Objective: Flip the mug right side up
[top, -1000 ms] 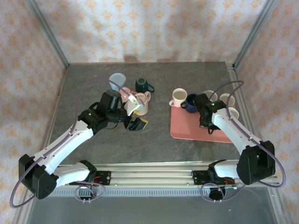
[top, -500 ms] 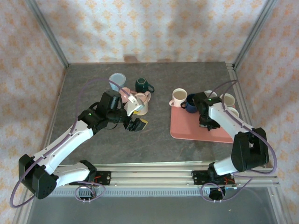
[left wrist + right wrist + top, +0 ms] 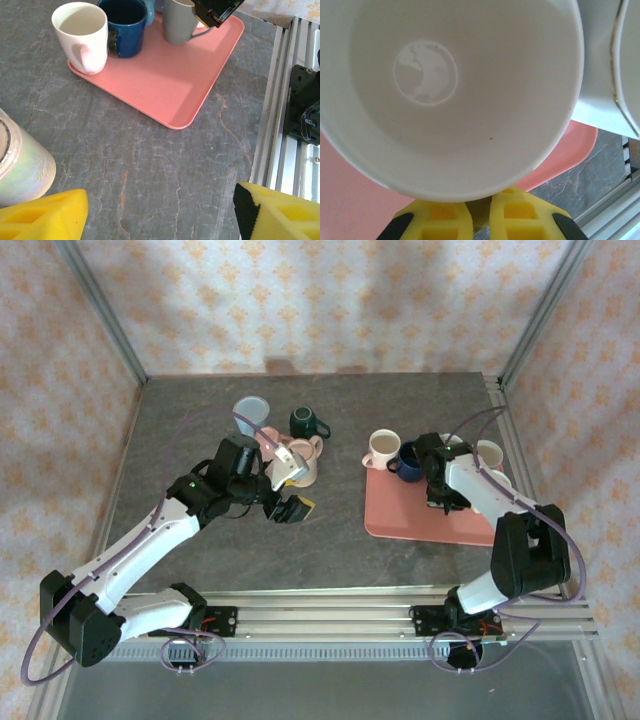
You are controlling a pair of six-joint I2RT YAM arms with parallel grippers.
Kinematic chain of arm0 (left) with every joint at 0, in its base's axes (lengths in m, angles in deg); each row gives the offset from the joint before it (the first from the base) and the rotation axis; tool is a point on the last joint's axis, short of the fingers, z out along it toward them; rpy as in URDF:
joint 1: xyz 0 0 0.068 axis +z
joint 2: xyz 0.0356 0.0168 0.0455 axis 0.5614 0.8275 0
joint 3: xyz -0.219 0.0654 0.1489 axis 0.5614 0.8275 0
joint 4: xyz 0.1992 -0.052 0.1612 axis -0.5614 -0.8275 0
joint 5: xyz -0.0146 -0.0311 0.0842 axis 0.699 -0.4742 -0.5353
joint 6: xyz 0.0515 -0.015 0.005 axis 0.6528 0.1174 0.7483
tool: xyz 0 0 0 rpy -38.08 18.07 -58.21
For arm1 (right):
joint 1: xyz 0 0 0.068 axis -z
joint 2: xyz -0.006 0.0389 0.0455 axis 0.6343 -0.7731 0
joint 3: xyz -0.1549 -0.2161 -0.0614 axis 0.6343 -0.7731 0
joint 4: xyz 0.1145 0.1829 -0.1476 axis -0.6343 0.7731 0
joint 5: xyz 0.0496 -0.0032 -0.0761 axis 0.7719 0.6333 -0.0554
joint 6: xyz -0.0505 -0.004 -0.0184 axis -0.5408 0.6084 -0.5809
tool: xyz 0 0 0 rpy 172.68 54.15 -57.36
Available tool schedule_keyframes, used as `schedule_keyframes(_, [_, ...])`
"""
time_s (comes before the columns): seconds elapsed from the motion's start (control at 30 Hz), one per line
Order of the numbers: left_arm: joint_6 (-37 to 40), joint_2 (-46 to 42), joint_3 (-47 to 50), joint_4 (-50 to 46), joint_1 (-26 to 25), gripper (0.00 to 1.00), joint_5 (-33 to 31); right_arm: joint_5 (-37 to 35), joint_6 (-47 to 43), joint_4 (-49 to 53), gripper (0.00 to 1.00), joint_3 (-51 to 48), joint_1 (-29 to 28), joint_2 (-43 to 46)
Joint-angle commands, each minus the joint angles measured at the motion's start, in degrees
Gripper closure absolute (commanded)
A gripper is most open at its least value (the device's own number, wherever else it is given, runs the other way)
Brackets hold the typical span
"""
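On the tray (image 3: 410, 525), right gripper (image 3: 480, 212) is clamped shut on the upright mug (image 3: 470, 125). Open fully before retreating; neighbouring mug (image 3: 620, 70) sits just beside. Left gripper (image 3: 157, 215) wide open, empty.

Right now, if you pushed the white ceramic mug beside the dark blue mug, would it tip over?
Probably it would slide, not tip: the white ceramic mug stands upright on the smooth pink tray. It looks glazed, so likely slippery, and breakable if dropped.

No readable text or numbers; marks on the mugs (image 3: 82, 47), if any, seem too small.
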State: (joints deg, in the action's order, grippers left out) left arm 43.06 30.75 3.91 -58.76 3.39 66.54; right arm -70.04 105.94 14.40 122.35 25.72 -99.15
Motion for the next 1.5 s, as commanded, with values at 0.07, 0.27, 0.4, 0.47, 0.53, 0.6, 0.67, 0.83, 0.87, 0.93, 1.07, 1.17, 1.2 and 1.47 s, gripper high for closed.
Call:
schedule_keyframes(0.07, [2.0, -1.1, -0.5, -1.5, -0.6, 0.23, -0.6, -3.6, 0.2, -0.5, 0.98, 2.3, 0.5, -0.2])
schedule_keyframes(0.27, [1.8, -1.6, -0.3, -1.2, -0.6, 0.23, -1.2, -1.1, 0.0, -1.5, 0.8, 1.9, 0.5, 0.8])
schedule_keyframes(0.4, [-1.3, -2.1, 0.6, 1.4, -0.7, 0.22, -4.8, 0.4, 0.6, -1.2, 0.7, 1.8, 0.6, 3.4])
schedule_keyframes(0.47, [-2.2, -2.9, 1.4, 2.6, -0.6, 0.22, -5.7, 0.8, 1.0, -0.9, 0.66, 1.6, 0.5, 5.0])
schedule_keyframes(0.53, [-3.2, -3.5, 2.0, 3.7, -0.7, 0.22, -6.0, 1.1, 1.5, -0.4, 0.63, 1.5, 0.5, 6.5])
schedule_keyframes(0.6, [-4.0, -3.7, 2.2, 4.0, -0.6, 0.22, -6.3, 1.6, 2.2, 0.5, 0.61, 1.7, 0.5, 8.1])
schedule_keyframes(0.67, [-5.0, -3.8, 2.0, 3.6, -0.6, 0.21, -7.3, 2.8, 2.8, 1.2, 0.59, 1.9, 0.5, 10.2])
schedule_keyframes(0.83, [-9.1, -2.8, 0.5, 0.9, -0.7, 0.21, -12.3, 10.2, 3.4, -2.0, 0.58, 1.6, 0.3, 19.9])
schedule_keyframes(0.87, [-10.7, -2.3, 0.0, 0.2, -0.6, 0.22, -13.7, 12.1, 4.2, -3.6, 0.58, 1.4, 0.3, 22.3])
schedule_keyframes(0.93, [-14.8, -1.4, -1.0, -1.2, -0.6, 0.22, -17.2, 16.1, 7.0, -7.2, 0.59, 0.8, 0.3, 26.4])
schedule_keyframes(1.07, [-21.8, 1.6, -3.5, -4.5, -0.6, 0.22, -22.3, 27.1, 9.8, -14.7, 0.6, 0.6, -0.8, 29.7])
schedule_keyframes(1.17, [-25.6, 3.1, -3.9, -4.8, -0.5, 0.23, -25.0, 31.9, 7.0, -17.2, 0.6, 2.9, -3.8, 28.2])
schedule_keyframes(1.2, [-26.8, 3.6, -3.9, -4.8, -0.5, 0.23, -25.9, 32.9, 4.6, -17.7, 0.6, 4.2, -5.5, 27.1])
schedule_keyframes(1.47, [-40.6, 13.6, -12.6, -10.7, 0.3, 0.22, -27.9, 45.0, -16.1, -22.9, 0.59, 9.2, -11.0, 18.2])
